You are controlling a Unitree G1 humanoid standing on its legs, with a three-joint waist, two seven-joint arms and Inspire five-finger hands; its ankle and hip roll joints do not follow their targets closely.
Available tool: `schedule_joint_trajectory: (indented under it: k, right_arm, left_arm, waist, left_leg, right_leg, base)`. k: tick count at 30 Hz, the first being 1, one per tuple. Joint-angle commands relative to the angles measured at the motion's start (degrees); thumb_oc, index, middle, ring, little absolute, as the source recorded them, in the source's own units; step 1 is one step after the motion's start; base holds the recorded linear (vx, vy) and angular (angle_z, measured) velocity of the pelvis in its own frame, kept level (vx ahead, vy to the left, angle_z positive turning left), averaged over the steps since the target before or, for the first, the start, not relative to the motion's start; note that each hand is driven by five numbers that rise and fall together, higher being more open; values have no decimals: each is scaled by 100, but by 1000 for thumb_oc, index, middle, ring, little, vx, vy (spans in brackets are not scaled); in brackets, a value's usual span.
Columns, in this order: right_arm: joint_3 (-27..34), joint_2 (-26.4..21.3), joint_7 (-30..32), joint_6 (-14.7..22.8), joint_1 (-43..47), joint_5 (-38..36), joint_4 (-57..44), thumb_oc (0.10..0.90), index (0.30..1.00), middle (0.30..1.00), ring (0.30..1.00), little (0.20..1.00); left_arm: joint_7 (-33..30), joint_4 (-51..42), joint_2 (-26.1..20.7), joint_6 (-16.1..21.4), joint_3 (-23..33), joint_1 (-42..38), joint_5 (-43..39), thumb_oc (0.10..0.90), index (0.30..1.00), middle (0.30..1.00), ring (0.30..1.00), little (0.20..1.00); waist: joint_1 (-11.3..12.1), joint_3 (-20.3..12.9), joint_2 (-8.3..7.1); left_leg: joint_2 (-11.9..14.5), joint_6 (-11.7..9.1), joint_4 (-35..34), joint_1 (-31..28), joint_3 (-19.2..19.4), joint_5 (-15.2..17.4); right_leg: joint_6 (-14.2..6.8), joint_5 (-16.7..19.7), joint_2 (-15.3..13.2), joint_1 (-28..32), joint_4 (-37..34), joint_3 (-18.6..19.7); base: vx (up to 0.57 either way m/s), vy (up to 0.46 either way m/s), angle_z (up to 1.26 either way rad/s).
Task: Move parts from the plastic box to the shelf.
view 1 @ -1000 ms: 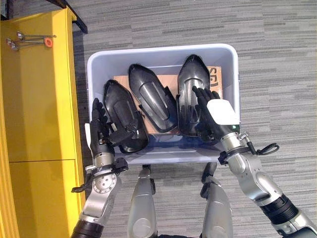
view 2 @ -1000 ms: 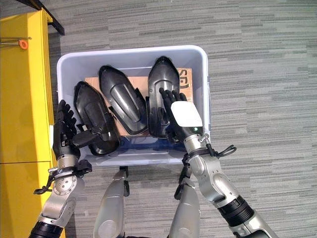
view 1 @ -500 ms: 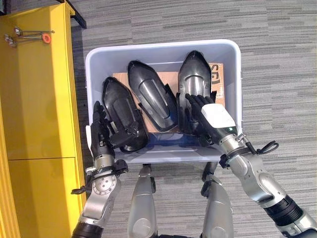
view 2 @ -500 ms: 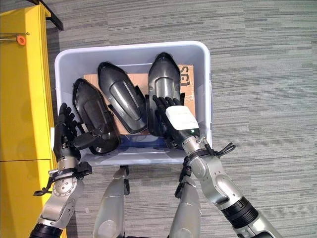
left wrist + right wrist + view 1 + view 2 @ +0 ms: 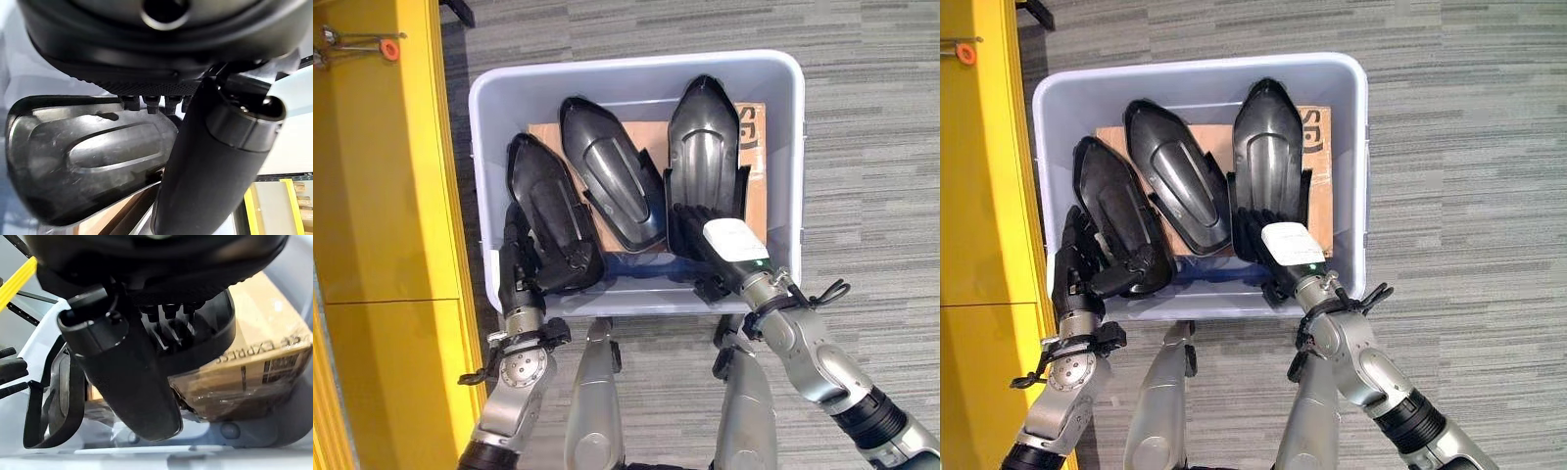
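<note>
even, bright overhead light fills the head views, with no hard shadows on the carpet (image 5: 862, 108). the glossy black parts (image 5: 705, 157) carry soft pale sheens along their ridges. the box (image 5: 783, 147) walls look evenly lit, its near inner corner darker. in the wrist views the left hand (image 5: 205, 166) and right hand (image 5: 127, 377) loom close and blurred, dark against bright backgrounds; the part (image 5: 88, 152) past the left hand shows streaky glare.
</note>
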State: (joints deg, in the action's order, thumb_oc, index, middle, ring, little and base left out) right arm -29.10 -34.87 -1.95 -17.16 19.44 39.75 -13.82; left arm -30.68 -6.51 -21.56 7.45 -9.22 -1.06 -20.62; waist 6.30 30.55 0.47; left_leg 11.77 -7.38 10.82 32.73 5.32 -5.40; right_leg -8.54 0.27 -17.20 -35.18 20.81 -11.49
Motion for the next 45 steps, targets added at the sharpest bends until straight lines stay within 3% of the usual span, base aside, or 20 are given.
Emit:
schedule_joint_trajectory:
  k: [1,6,14,17,20,24,25,27,28,31,32,33,34,41,45]
  right_arm:
    - [-43,-62,185,-67,367,328,-480,900,1000,1000,1000,1000]
    - [-94,28,394,-223,363,513,-319,900,1000,1000,1000,1000]
    - [-150,214,1470,-487,618,810,83,900,1000,1000,1000,1000]
    - [-171,344,2006,-361,772,678,270,900,1000,1000,1000,1000]
    - [-204,488,2357,-555,994,1062,534,900,1000,1000,1000,1000]
    - [-261,529,2728,-732,1130,1026,798,900,1000,1000,1000,1000]
    - [-294,560,2825,-765,1096,976,892,900,1000,1000,1000,1000]
    - [-307,596,2961,-828,1215,947,1076,900,1000,1000,1000,1000]
    - [-329,619,3037,-861,1165,903,1172,900,1000,1000,1000,1000]
    - [-331,658,3133,-933,1193,742,1332,900,1000,1000,1000,1000]
    - [-316,692,3126,-1013,1208,696,1446,712,736,736,736,736]
    - [-319,702,3131,-1033,1220,658,1499,614,599,599,599,599]
    - [-337,743,3175,-1069,1259,564,1655,400,300,300,300,300]
    - [-343,890,3539,-1029,1338,445,2236,400,300,300,300,300]
    - [-294,835,3576,-672,1494,434,2532,400,300,300,300,300]
  left_arm:
    - [-147,-841,-161,541,144,78,56,900,1000,1000,1000,1000]
    - [-169,-811,-115,619,45,62,102,900,1000,1000,1000,1000]
    - [-323,-728,-17,714,-166,-83,168,900,1000,1000,1000,1000]
    - [-357,-689,20,732,-250,-152,132,900,1000,1000,1000,1000]
    - [-244,-584,91,765,-405,-216,90,900,1000,1000,1000,1000]
    - [-249,-482,100,871,-501,-269,7,900,1000,1000,1000,1000]
    - [-246,-449,104,882,-565,-228,16,900,1000,1000,1000,1000]
    - [-238,-423,110,907,-564,-305,18,900,1000,1000,1000,1000]
    - [-228,-372,127,940,-613,-242,16,900,1000,1000,1000,1000]
    - [-215,-339,101,959,-625,-255,-13,900,1000,1000,1000,1000]
    - [-190,-330,97,967,-621,-252,-25,900,1000,1000,1000,1000]
    - [-179,-320,102,971,-619,-253,-19,900,1000,1000,1000,1000]
    - [-161,-299,108,987,-616,-259,-11,900,1000,1000,1000,1000]
    - [8,-185,122,1088,-578,-244,-42,900,1000,1000,1000,1000]
    - [152,-156,51,1090,-571,-240,-136,900,1000,1000,1000,1000]
  waist:
    - [-86,-76,212]
    - [-83,-76,270]
    - [-73,-76,456]
    - [-51,-76,537]
    - [-39,-76,632]
    - [-29,-76,706]
    - [-39,-76,715]
    - [-10,-76,762]
    - [-17,-76,768]
    - [-2,-76,803]
    - [8,-76,819]
    - [13,-76,824]
    - [27,-76,842]
    - [74,-76,919]
    - [117,-76,970]
  left_leg:
    - [-422,421,-99,318,302,-196]
    - [-445,431,3,513,276,-185]
    - [-500,470,184,907,237,-159]
    - [-526,477,277,1073,224,-142]
    - [-561,484,391,1296,229,-120]
    - [-578,500,453,1449,229,-122]
    - [-607,451,508,1339,204,21]
    - [-592,512,533,1547,234,-115]
    - [-628,466,612,1429,202,44]
    - [-644,474,672,1483,191,56]
    - [-662,482,696,1504,183,58]
    - [-666,484,704,1512,183,57]
    - [-670,486,724,1530,179,57]
    - [-681,535,830,1592,191,86]
    - [-696,551,901,1576,185,100]
  right_leg:
    - [257,-130,402,-37,183,-51]
    - [276,-141,406,-243,306,-41]
    - [311,-192,388,-710,606,22]
    - [338,-242,361,-910,786,39]
    - [347,-212,309,-1172,871,80]
    - [352,-210,272,-1348,965,115]
    - [295,-351,237,-1262,1051,182]
    - [362,-235,225,-1466,1095,136]
    - [312,-402,196,-1363,1207,204]
    - [323,-437,172,-1417,1305,216]
    - [324,-433,166,-1442,1322,223]
    - [324,-428,161,-1452,1328,224]
    - [322,-422,141,-1479,1353,227]
    - [350,-462,94,-1578,1528,244]
    - [369,-482,61,-1567,1616,239]
  base:
    - [0,0,0]
    - [6,3,3]
    - [0,0,0]
    - [9,24,3]
    - [7,31,7]
    - [17,30,0]
    - [45,17,-2]
    - [2,9,2]
    - [3,16,5]
    - [33,3,6]
    - [0,0,0]
    - [0,0,0]
    - [5,1,3]
    - [1,0,2]
    - [-2,-8,1]
